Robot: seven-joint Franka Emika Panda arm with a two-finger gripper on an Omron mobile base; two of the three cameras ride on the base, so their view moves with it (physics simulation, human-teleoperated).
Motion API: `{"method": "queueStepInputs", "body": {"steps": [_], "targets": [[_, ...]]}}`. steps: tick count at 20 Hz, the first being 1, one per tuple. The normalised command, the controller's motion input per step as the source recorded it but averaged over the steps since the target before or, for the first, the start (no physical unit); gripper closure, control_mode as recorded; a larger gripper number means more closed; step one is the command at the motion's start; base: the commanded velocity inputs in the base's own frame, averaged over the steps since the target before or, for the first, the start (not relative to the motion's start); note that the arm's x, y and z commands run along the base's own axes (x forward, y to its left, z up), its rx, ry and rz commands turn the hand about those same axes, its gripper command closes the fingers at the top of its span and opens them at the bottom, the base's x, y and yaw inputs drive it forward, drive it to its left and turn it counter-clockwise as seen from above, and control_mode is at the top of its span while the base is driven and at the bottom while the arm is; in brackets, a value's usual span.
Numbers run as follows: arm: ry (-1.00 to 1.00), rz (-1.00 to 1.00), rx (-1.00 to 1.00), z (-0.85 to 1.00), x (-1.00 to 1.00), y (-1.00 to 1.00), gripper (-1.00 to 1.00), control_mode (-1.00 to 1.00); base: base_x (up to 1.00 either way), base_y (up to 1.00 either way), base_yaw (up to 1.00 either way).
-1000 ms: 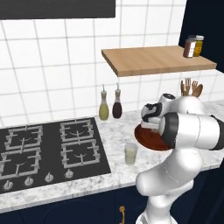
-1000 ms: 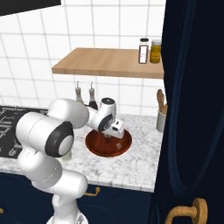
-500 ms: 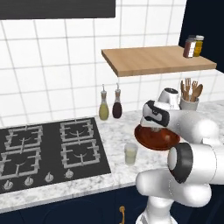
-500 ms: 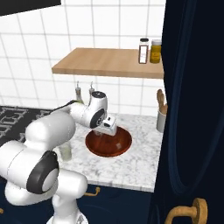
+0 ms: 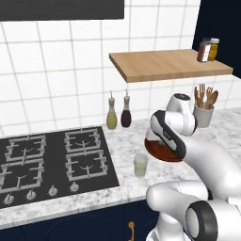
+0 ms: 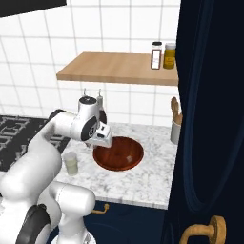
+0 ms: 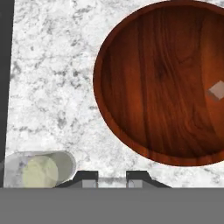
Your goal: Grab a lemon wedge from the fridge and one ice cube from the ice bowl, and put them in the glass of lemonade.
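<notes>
— Which step was in hand?

— The ice step, by my reading. The pincer (image 7: 112, 180) hung low over the counter (image 7: 52, 87), at the bowl's (image 7: 105, 65) rim on the side nearest the glass (image 7: 39, 170). It was open, and I could make out nothing between its tips.

— So no cube was held?

— I couldn't tell. One pale cube (image 7: 215, 90) lay inside the bowl, towards the side far from the glass.

— Where did the task's things sit?

— The glass stood near the counter's front edge, just beside the stove (image 5: 52, 164), with pale liquid in it. The bowl lay close by, further from the stove and towards the middle of the counter. The two were apart, not touching. Whether a wedge was already in the glass, I couldn't say.

— And what did the next move call for?

— If the pincer was bare, it needed to swing across the bowl to that cube and close on it. Then it was a short carry to the glass's narrow mouth, which wanted a centred drop.

— Was anything in the way?

— Not much. Two bottles (image 5: 118, 116) and a crock (image 5: 204, 115) stood along the back edge, well clear. The shelf (image 5: 169, 66) hung above — a limit only on a high lift.
</notes>
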Motion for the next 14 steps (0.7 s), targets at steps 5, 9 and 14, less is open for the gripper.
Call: {"method": "queueStepInputs", "body": {"steps": [5,9,14], "targets": [[0.0,0.06,-0.02,0.33,-0.34,0.47,1.0,-1.0,0.0,0.0,0.0],[0.0,0.08,-0.02,0.06,-0.19,0.52,1.0,-1.0,0.0,0.0,0.0],[0.05,0.05,-0.02,0.0,0.0,0.45,1.0,-1.0,0.0,0.0,0.0]]}}
